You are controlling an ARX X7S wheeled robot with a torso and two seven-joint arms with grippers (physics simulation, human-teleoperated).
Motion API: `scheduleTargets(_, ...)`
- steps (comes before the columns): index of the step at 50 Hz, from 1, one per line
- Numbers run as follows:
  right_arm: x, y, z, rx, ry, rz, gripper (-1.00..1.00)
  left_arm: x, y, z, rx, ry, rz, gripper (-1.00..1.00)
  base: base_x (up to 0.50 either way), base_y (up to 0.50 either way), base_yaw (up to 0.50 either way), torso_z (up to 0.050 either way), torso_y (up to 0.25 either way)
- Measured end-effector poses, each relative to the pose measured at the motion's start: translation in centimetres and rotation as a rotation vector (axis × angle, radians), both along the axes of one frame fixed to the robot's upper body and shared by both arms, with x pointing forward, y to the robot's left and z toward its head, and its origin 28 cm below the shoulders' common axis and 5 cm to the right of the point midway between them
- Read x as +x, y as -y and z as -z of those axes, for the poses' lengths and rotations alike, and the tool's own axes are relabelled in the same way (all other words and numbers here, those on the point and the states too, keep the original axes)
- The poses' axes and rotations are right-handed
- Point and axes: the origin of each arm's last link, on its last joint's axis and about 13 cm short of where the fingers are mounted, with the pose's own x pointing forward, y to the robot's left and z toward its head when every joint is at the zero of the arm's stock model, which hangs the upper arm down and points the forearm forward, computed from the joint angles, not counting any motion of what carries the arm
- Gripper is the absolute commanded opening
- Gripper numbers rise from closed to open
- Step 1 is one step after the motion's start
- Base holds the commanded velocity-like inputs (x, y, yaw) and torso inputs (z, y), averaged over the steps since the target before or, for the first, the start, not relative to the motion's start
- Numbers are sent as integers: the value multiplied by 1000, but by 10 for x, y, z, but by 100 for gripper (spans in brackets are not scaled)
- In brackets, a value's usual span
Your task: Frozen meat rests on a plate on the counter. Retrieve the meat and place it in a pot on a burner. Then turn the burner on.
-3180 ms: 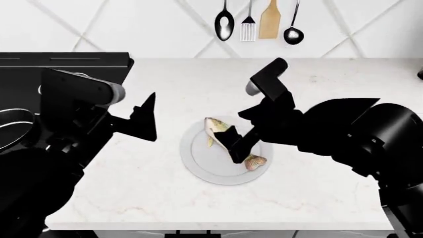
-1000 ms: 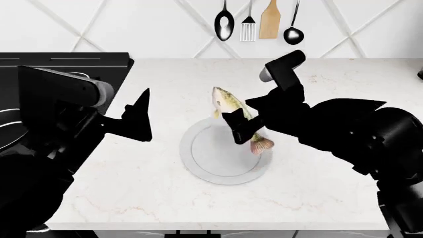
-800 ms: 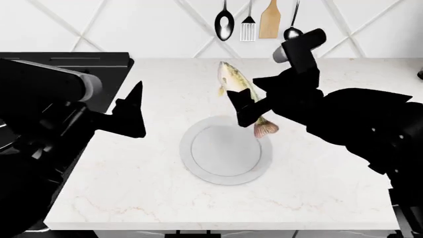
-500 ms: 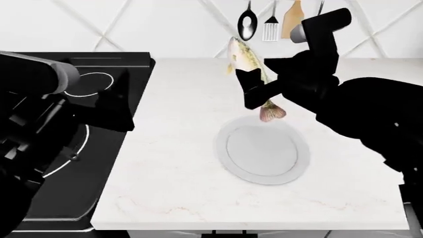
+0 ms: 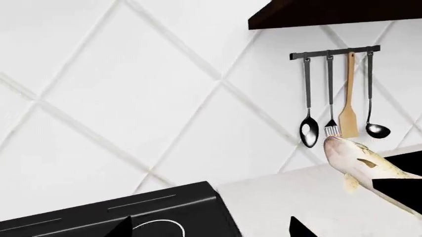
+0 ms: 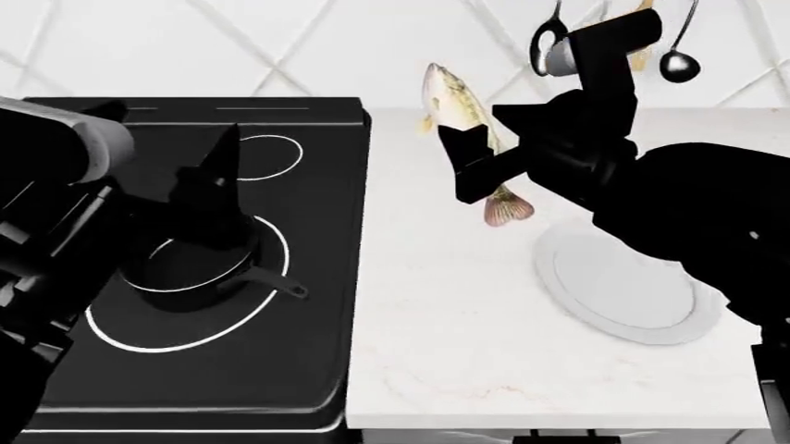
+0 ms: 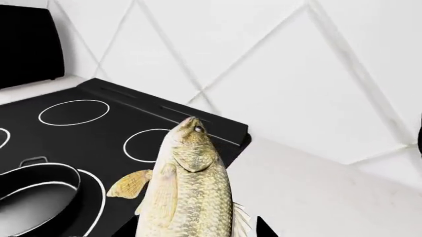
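Above counter (image 6: 469,314) | meat (image 6: 452,102) clamped in right hand (image 6: 472,159), head up

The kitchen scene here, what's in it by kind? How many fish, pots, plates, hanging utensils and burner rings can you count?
Fish: 1
Pots: 1
Plates: 1
Hanging utensils: 4
Burner rings: 4, one only partly in view at the edge of the right wrist view
Total: 11

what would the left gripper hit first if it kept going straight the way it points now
Probably the tiled back wall: the left wrist view looks over the stove top's rear edge at bare tile. The fish and utensil rail sit off to one side. Depth is unclear.
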Motion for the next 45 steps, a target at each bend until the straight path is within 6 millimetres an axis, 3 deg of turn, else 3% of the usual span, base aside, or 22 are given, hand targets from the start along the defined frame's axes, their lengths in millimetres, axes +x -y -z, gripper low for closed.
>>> scheduleTargets(39, -2, -3, 2, -25, -9, -22, -100, 13, -3, 12, 3, -3, 9, 100, 0, 500, 0, 0, 1)
scheduleTargets(45, -2, -5, 3, -23, -18, -39, -100, 13, -4, 12, 2, -5, 2, 100, 0, 53, 0, 0, 2)
